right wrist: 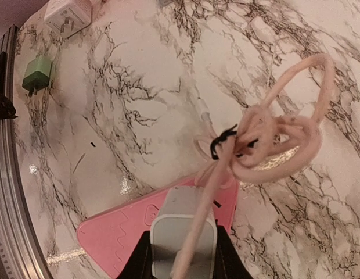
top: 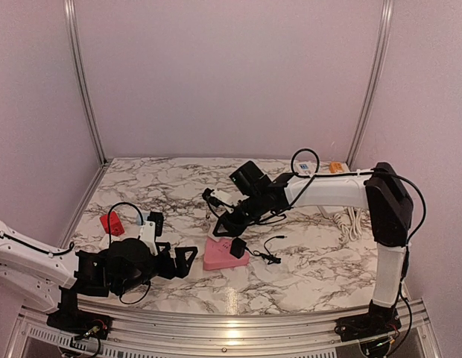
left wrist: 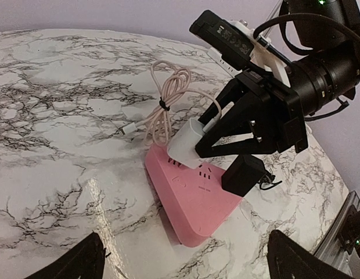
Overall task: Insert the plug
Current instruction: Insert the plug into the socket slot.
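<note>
A pink triangular power strip point(top: 225, 253) point(left wrist: 194, 195) point(right wrist: 116, 235) lies flat on the marble table. My right gripper point(top: 220, 224) point(left wrist: 226, 136) point(right wrist: 183, 256) is shut on a white plug point(left wrist: 186, 145) point(right wrist: 183, 229), tilted over the strip's far corner. The plug's lower end meets the strip's top face; its prongs are hidden. Its pink cable point(left wrist: 165, 104) point(right wrist: 273, 133), coiled and tied with a black band, trails behind. A black adapter point(top: 238, 247) point(left wrist: 243, 174) sits at the strip's right corner. My left gripper point(top: 185, 261) point(left wrist: 189, 261) is open, just short of the strip's near edge.
A red item point(top: 112, 224) lies at the left. A white power strip with its cord point(top: 343, 216) and an orange piece point(top: 335, 167) sit at the back right. A thin black cable point(top: 270, 250) lies beside the adapter. A green plug point(right wrist: 36, 72) and a white adapter point(right wrist: 67, 14) rest near the rail.
</note>
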`<state>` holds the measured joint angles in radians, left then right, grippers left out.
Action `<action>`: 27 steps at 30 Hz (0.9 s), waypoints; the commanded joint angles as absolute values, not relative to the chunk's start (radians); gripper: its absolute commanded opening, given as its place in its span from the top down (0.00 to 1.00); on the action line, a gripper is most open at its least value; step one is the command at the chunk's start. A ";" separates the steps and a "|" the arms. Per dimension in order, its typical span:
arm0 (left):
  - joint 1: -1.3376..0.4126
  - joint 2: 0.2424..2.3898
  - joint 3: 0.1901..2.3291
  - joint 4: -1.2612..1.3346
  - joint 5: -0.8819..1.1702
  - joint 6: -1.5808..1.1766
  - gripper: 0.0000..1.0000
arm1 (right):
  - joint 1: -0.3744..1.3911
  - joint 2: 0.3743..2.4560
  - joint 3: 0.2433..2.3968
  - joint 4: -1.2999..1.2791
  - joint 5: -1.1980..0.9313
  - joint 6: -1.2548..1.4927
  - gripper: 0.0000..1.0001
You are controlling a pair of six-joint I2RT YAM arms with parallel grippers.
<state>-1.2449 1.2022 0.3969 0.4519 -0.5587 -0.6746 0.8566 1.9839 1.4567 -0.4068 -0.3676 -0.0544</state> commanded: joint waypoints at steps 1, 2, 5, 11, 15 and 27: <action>-1.238 1.210 0.401 0.461 -0.574 -0.688 0.01 | 0.865 1.977 1.491 -0.419 -0.356 -0.046 1.00; -1.237 1.209 0.400 0.462 -0.574 -0.691 0.01 | 0.864 1.977 1.489 -0.421 -0.352 -0.046 1.00; -1.236 1.211 0.396 0.461 -0.571 -0.695 0.01 | 0.864 1.979 1.486 -0.427 -0.347 -0.049 1.00; -1.236 1.217 0.396 0.462 -0.563 -0.704 0.01 | 0.864 1.983 1.499 -0.452 -0.354 -0.060 1.00; -1.235 1.228 0.401 0.462 -0.558 -0.720 0.01 | 0.864 2.002 1.526 -0.497 -0.366 -0.072 1.00; -1.227 1.323 0.411 0.460 -0.531 -0.854 0.01 | 0.864 2.054 1.584 -0.583 -0.380 -0.067 1.00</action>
<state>-1.2354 1.2911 0.3969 0.4519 -0.5400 -0.7879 0.8562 2.0315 1.5597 -0.5415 -0.3653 -0.0719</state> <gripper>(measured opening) 0.989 0.208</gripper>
